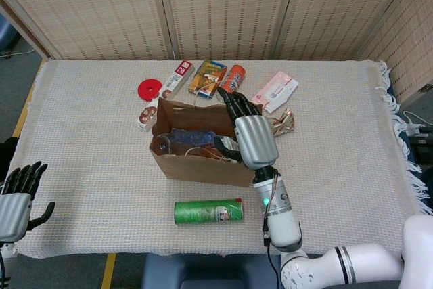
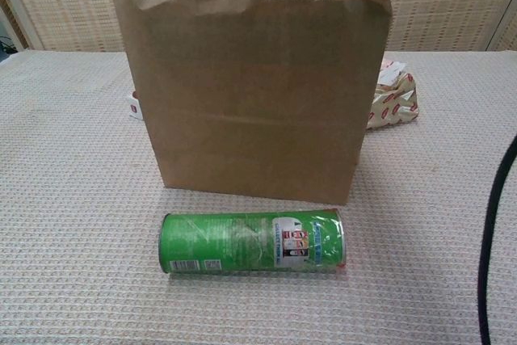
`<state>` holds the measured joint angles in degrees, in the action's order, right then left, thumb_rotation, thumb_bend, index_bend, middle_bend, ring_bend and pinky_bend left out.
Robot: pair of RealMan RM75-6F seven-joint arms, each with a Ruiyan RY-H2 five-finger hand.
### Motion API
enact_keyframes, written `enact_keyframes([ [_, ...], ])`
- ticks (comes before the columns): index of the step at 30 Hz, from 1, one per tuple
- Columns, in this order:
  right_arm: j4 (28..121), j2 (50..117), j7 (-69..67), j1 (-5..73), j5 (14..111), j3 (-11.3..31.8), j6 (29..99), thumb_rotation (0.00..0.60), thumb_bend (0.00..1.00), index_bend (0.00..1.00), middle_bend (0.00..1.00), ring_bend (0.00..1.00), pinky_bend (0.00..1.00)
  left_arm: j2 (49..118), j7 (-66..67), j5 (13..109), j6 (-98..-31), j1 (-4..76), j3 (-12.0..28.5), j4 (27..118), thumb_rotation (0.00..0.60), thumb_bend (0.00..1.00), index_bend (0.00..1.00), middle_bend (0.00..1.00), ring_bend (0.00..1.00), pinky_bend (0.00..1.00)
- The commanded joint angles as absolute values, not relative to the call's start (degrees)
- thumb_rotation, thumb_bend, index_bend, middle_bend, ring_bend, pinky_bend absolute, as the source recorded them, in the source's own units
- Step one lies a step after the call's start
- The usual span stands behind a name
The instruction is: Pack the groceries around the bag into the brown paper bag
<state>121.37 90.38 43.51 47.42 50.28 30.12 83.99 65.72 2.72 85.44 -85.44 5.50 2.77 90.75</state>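
Right hand [image 1: 252, 133] hovers empty, fingers spread, above the brown paper bag [image 1: 203, 160]; left hand [image 1: 17, 197] idles open.

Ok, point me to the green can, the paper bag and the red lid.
green can [image 2: 252, 243], chest view, middle of its side label.
paper bag [image 2: 250, 94], chest view, front wall.
red lid [image 1: 149, 89], head view, top face.
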Motion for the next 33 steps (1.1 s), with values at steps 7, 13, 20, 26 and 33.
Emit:
enact_keyframes([
  [7, 130.1, 70.9, 29.8, 35.6, 57.3, 25.0, 76.7, 0.6, 0.22, 0.0, 0.13, 0.08, 0.19, 65.8, 3.2, 85.3, -85.5, 5.5, 2.9, 91.0, 0.6, 0.35, 0.0, 0.0, 0.0, 0.0],
  [13, 128.7, 60.6, 18.7, 26.9, 68.8, 17.8, 74.3, 0.6, 0.22, 0.01, 0.13, 0.09, 0.19, 65.9, 3.7, 85.2, -85.7, 5.3, 2.9, 91.1, 0.6, 0.35, 0.0, 0.0, 0.0, 0.0],
  [20, 118.6, 57.6, 17.9, 27.2, 63.3, 15.8, 69.2, 0.6, 0.22, 0.01, 0.13, 0.09, 0.19, 66.1, 4.3, 85.1, -85.9, 5.3, 2.9, 91.3, 0.6, 0.35, 0.0, 0.0, 0.0, 0.0],
  [26, 106.6, 62.7, 23.9, 32.5, 56.0, 14.6, 63.1, 0.6, 0.14, 0.0, 0.09, 0.02, 0.1, 66.1, 4.2, 85.0, -85.8, 5.3, 3.0, 91.2, 0.6, 0.35, 0.0, 0.0, 0.0, 0.0],
  [33, 92.0, 72.4, 32.7, 39.4, 46.1, 12.9, 57.5, 0.6, 0.08, 0.0, 0.01, 0.0, 0.02, 66.0, 3.5, 85.0, -85.5, 5.4, 3.0, 91.1, 0.6, 0.35, 0.0, 0.0, 0.0, 0.0],
])
